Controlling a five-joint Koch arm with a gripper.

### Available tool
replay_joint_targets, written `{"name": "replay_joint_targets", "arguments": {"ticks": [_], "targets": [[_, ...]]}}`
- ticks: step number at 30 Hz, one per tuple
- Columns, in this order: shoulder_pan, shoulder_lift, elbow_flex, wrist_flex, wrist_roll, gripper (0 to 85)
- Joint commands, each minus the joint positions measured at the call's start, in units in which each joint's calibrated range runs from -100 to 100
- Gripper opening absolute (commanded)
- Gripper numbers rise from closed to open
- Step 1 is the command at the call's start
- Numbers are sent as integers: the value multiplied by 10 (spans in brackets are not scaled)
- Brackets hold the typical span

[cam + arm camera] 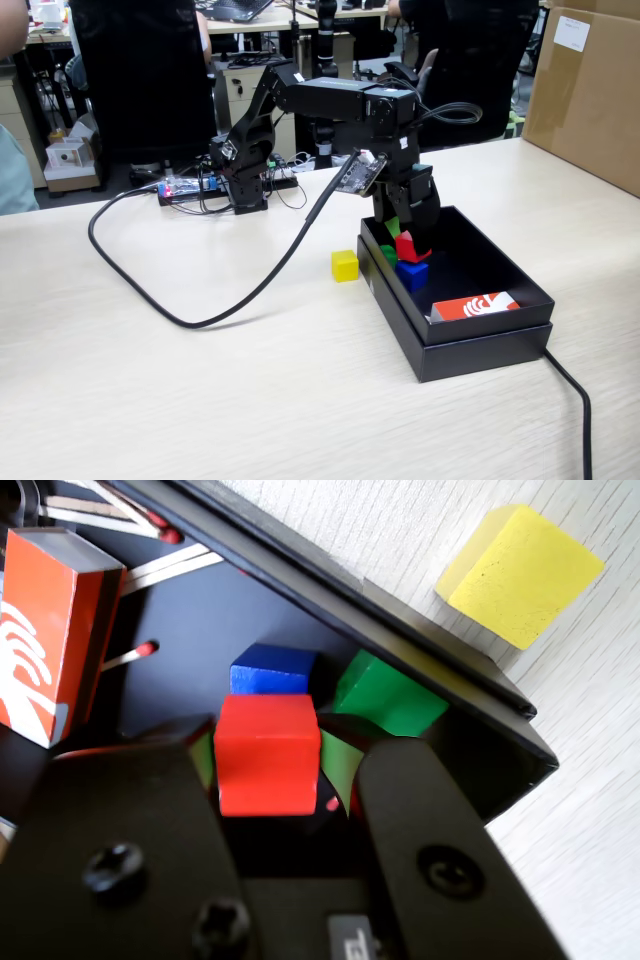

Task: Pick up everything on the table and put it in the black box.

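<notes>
Inside the black box [500, 283], at its far end, my gripper [268, 780] hangs with its jaws closed on the red cube [265, 752], holding it above the box floor. Just beyond the red cube the blue cube [272, 669] and the green cube [388, 694] rest on the box floor, side by side against the box wall; in the fixed view the blue one [411, 274] lies nearer the camera. At the box's near end lies a red-and-white matchbox [476, 305], and thin red-tipped sticks [130, 657] lie on the floor beside it. The yellow cube [345, 265] sits outside the box on the surface [200, 390], just beside the box's left wall in the fixed view. The box is shallow, matte, stepped at the rim, its long axis running away from the fixed camera. A black cable [200, 315] loops across the surface left of the box.
</notes>
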Motion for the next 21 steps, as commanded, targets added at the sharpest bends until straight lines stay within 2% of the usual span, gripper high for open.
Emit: {"name": "replay_joint_targets", "arguments": {"ticks": [1, 5, 13, 16, 21], "targets": [[-4, -24, 69, 2, 0, 281], [-10, -50, 71, 0, 1, 374], [-33, -229, 18, -2, 0, 374], [-53, -315, -54, -2, 0, 376], [-85, -451, -309, 4, 4, 467]]}}
